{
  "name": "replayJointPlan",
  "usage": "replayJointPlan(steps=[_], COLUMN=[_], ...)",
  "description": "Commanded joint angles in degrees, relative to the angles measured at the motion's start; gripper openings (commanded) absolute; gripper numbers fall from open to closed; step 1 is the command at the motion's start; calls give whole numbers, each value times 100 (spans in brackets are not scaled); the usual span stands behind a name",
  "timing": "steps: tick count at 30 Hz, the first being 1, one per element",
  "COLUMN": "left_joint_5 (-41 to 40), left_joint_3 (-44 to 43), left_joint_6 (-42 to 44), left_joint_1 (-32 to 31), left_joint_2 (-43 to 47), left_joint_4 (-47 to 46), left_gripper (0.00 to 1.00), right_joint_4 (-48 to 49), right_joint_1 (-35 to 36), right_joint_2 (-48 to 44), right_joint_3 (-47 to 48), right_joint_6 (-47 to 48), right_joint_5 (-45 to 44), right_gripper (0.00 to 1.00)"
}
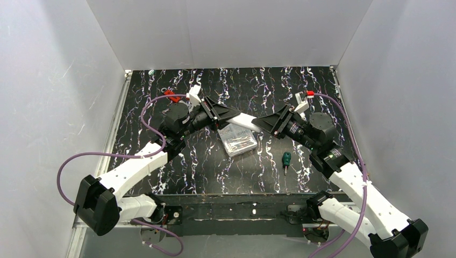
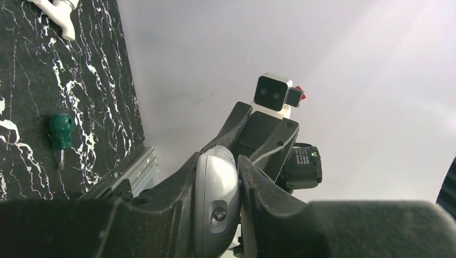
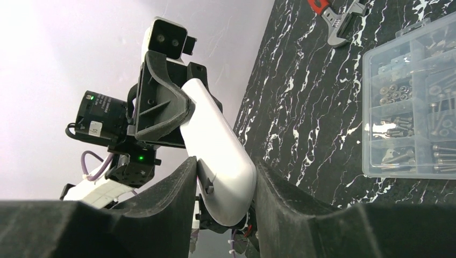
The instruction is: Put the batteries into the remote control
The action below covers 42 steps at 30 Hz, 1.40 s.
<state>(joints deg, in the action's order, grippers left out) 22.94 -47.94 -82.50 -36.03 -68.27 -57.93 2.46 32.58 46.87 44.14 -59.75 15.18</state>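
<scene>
Top external view: one white remote control is held in the air above the middle of the black marbled bench, between two arms that meet over it. The left end effector is clamped on one end of it and the right end effector is clamped on the other end. One clear compartment box lies on the bench just below the remote control. One green-handled screwdriver lies to the right of the box, and one red-handled wrench lies far left.

Left wrist view: the remote control is seen pinched edgewise between the two fingers of the left end effector, with the right end effector beyond it. The screwdriver is seen on the bench.

Right wrist view: the remote control is gripped between both fingers of the right end effector, which press on its sides; its far end is held by the left end effector. The box and the wrench are seen lying apart.
</scene>
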Motion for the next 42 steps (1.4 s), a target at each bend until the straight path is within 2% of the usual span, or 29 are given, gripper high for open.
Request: replayJointPlan(steps=[1,9,14,19,23,25,33,38,40,42], left_joint_5=[145,141,97,98,72,47,0,0,-8,-1], left_joint_3=[-216,-191,-162,-156,-138,-123,-97,-91,-87,-99], left_joint_6=[53,176,232,283,354,392,436,450,469,523], left_joint_1=[-9,-5,-9,-9,-7,-4,-9,-7,-7,-1], left_joint_2=[202,250,262,291,357,389,451,467,485,515], left_joint_4=[-379,-308,-290,-192,-37,44,176,214,269,349], left_gripper=[0,0,0,29,47,52,63,85,96,98], right_joint_4=[484,892,967,997,1008,1019,1063,1040,991,845], right_joint_1=[-5,-6,-12,-6,-10,-14,-22,-23,-32,-43], right_joint_2=[6,12,-10,-131,-187,-201,-136,-133,-141,-164], right_joint_3=[-31,-204,-264,-290,-283,-281,-266,-244,-223,-157], right_joint_6=[-52,-300,-362,-272,-236,-250,-335,-319,-276,-174], right_joint_5=[141,259,280,201,178,178,250,235,219,161], right_gripper=[43,22,3,1,1,1,1,1,1,1])
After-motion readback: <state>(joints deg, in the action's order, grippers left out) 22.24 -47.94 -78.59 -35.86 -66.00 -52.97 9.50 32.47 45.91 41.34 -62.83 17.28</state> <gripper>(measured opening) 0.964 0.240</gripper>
